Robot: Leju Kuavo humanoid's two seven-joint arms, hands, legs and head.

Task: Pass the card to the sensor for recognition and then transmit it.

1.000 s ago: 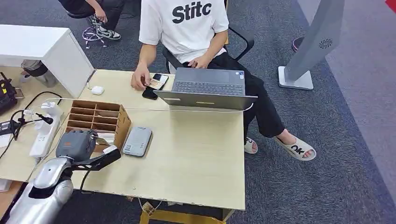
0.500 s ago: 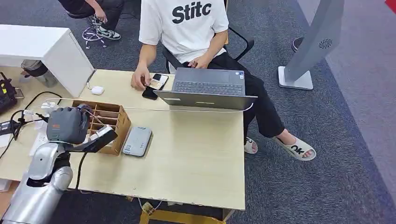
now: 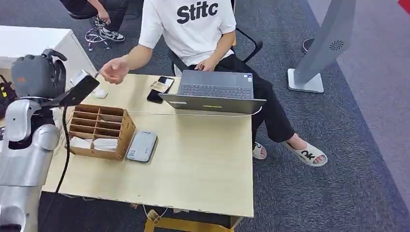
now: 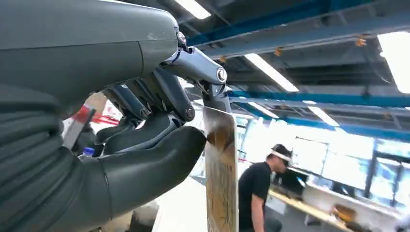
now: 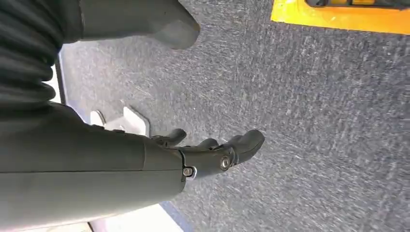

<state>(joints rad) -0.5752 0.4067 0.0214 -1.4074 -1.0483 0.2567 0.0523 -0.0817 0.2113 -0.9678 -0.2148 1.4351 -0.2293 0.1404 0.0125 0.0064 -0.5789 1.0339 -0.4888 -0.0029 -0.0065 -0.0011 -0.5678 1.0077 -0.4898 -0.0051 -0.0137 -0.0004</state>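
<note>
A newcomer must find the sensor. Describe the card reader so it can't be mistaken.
Start at the pale wooden table, then find the brown wooden compartment organiser near its left side. The flat grey rounded-rectangle card reader lies against the organiser's right wall; unlike the black phones beside the laptop, it is light grey.

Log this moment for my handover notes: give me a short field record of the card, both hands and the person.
card: pinched in left robot hand, raised above the table's far left side
person's hand: reaching toward the card, not touching it
right robot hand: hangs over grey carpet, fingers apart, holding nothing
sensor: grey pad lying beside the wooden organizer
</note>
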